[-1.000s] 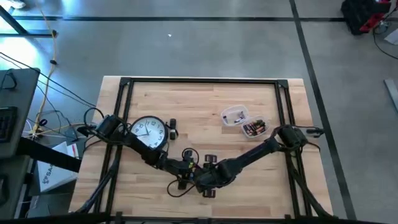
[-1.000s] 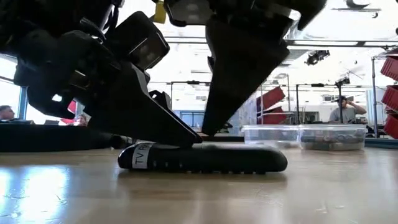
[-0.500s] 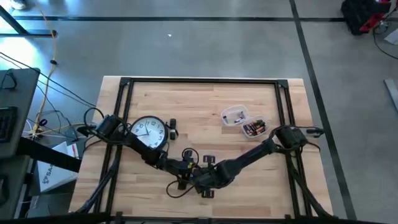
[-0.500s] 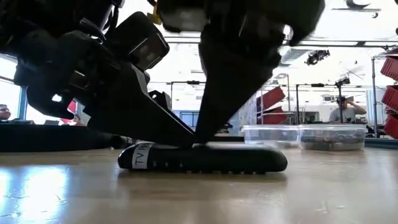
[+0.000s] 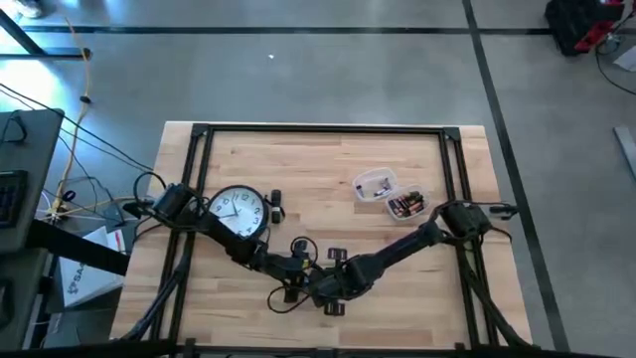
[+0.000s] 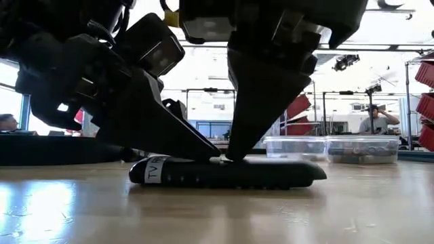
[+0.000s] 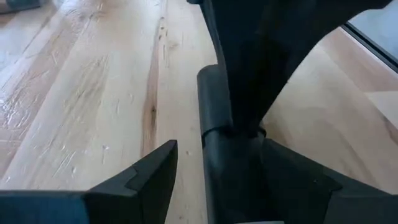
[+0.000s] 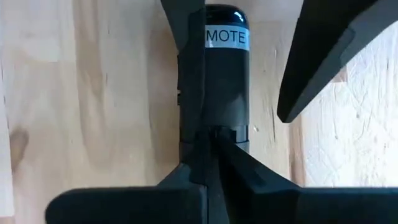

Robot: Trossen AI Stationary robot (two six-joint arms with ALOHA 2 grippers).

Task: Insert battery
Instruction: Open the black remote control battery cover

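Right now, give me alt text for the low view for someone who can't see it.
A black TV remote lies flat on the wooden table, with two dark grippers pressing down on its top from above. Clear plastic bins sit behind it, at right.

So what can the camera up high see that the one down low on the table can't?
Only the high view shows the wall clock, the colours inside the two plastic containers, the table's black frame and both arms meeting near the front edge. Only the low view shows the TV remote lying flat on the wood with dark fingers pressing on its top, plus a person in the room behind. Both share the wooden table, the arms and the containers.
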